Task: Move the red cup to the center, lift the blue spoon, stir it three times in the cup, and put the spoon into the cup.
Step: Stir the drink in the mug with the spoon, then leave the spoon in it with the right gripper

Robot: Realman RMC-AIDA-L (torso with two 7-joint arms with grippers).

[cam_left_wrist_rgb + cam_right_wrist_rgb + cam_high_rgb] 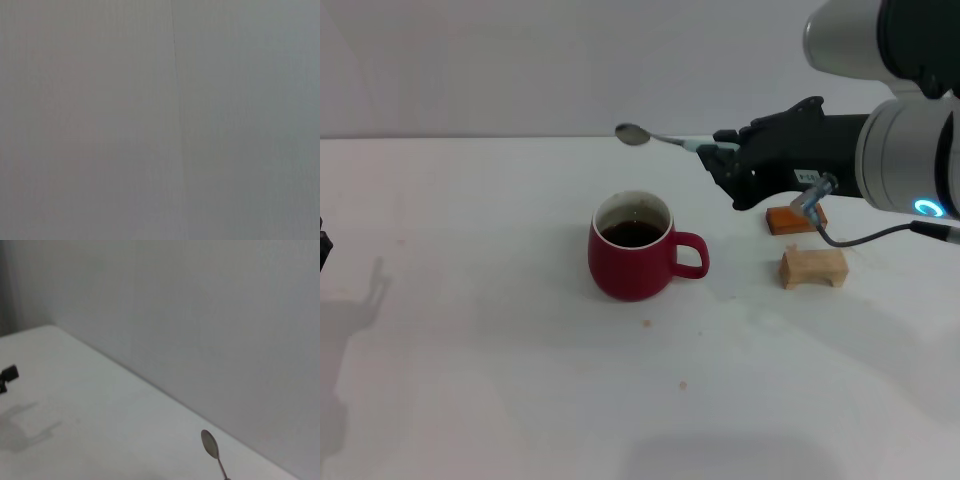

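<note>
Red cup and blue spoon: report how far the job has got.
Done: the red cup stands mid-table, and the blue spoon is lifted. In hand: the right gripper holds the spoon level in the air beyond the cup. Left: stirring, then dropping it in. The left gripper sits at the table's edge.

The red cup (632, 262) is dark red outside, white on the rim and inside, and the liquid in it is very dark brown, almost black. The blue spoon (660, 138) has a grey metal bowl and a pale light-blue handle. The right end effector (725, 150) is black, and the arm behind it is silver-grey with a small ring of cyan light. The orange-brown block (796, 218) is one plain colour; the tan wooden block (812, 267) is pale, light wood. The bench (470, 350) is plain white, with a few small brownish specks in front of the cup. The wall (520, 60) is plain light grey.
</note>
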